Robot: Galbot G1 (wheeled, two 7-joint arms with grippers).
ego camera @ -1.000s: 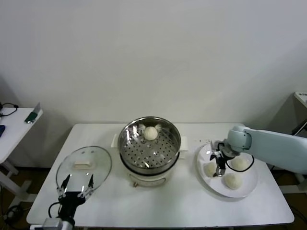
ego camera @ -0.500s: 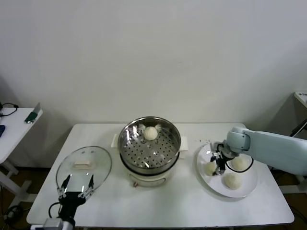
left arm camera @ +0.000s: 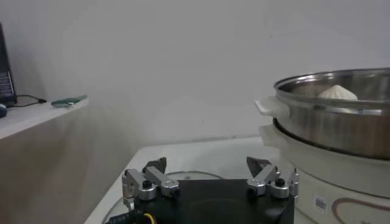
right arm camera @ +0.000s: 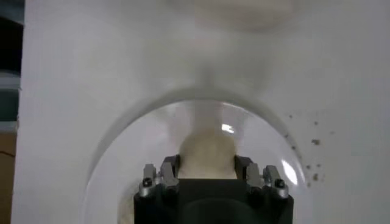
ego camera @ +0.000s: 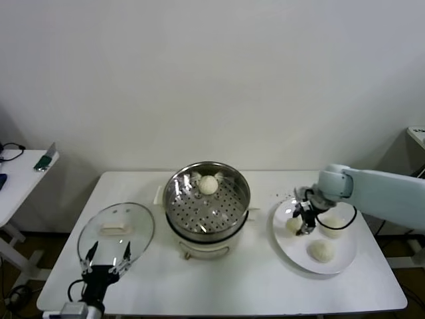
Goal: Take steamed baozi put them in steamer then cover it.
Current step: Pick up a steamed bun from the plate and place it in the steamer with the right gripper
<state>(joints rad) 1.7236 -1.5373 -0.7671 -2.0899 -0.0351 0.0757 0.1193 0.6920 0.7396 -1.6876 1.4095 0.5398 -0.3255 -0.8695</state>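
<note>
Right hand (ego camera: pixel 300 224) sits over the white plate (ego camera: pixel 335 264) at the 3 o'clock side of the surface (ego camera: pixel 265 286), fingers narrowed around one steamed baozi (right arm camera: pixel 207 151); the right wrist view shows the bun wedged between both fingers, touching each. The bun is clear of the plate. Two more baozi on the same plate: one (ego camera: pixel 332 224) just beyond the hand toward 3 o'clock, partly behind the arm, one (ego camera: pixel 322 250) toward 5 o'clock, apart from the hand. Steamer (ego camera: pixel 207 205) stands at centre of the surface, uncovered; a fourth baozi (ego camera: pixel 209 185) rests on its perforated tray at the 12 o'clock edge. Glass cover (ego camera: pixel 116 230) lies flat on the surface at 9 o'clock from the steamer, handle up. Left hand (ego camera: pixel 105 256) parked at the 6 o'clock rim of the cover, fingers spread wide, holding nothing.
</note>
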